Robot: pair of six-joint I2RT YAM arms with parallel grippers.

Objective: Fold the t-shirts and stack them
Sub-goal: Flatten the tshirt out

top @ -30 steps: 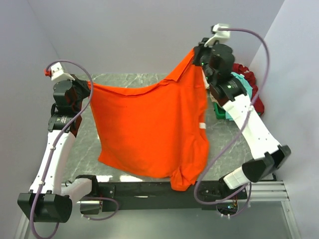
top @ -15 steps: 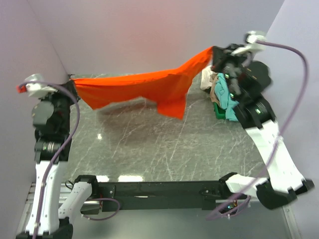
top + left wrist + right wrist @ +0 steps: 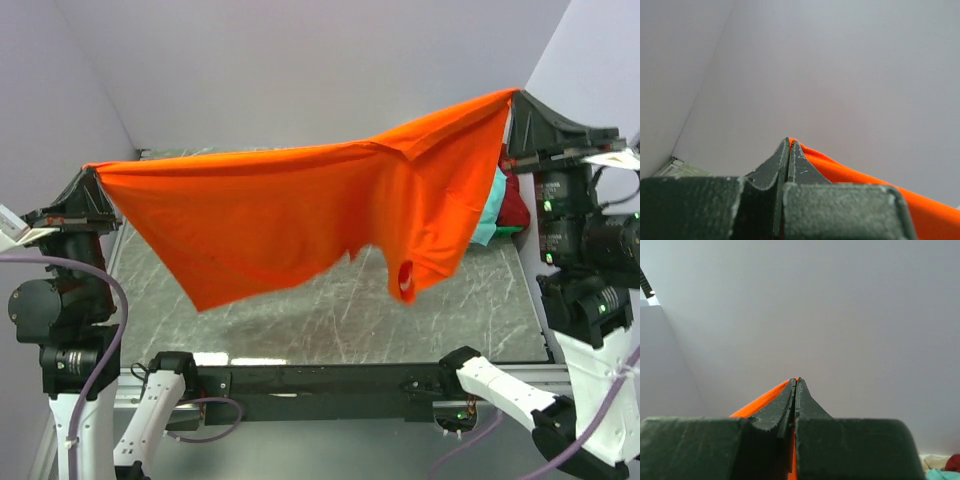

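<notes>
1. Top view: the orange shirt [image 3: 300, 215] is stretched in the air between both arms, well above the tabletop [image 3: 330, 310]. The left gripper [image 3: 95, 172] is clamped on its left corner and the right gripper [image 3: 515, 97] on its right corner, which sits higher. The lower edge hangs ragged and free, and nothing orange touches the marble. The pile [image 3: 500, 210] of teal and dark red shirts sits at the far right edge, partly behind the orange cloth.
2. Left wrist: the left gripper [image 3: 789, 142] has its jaws pinched tight, with the orange shirt [image 3: 850, 172] running off to the right from the tips. Mostly wall shows behind.
3. Right wrist: the right gripper [image 3: 796, 381] is likewise closed, with the orange shirt [image 3: 762, 399] trailing down-left. The pile [image 3: 940, 467] peeks in at the bottom right corner.
4. Step, my read: spread-out phase, with the shirt lifted and tensioned before laying flat. No fold has been made.
5. Next move calls for lowering both arms together, far edge down first, while keeping the tension so the cloth lands flat. Level the right corner to avoid skew, and keep clear of the pile.
</notes>
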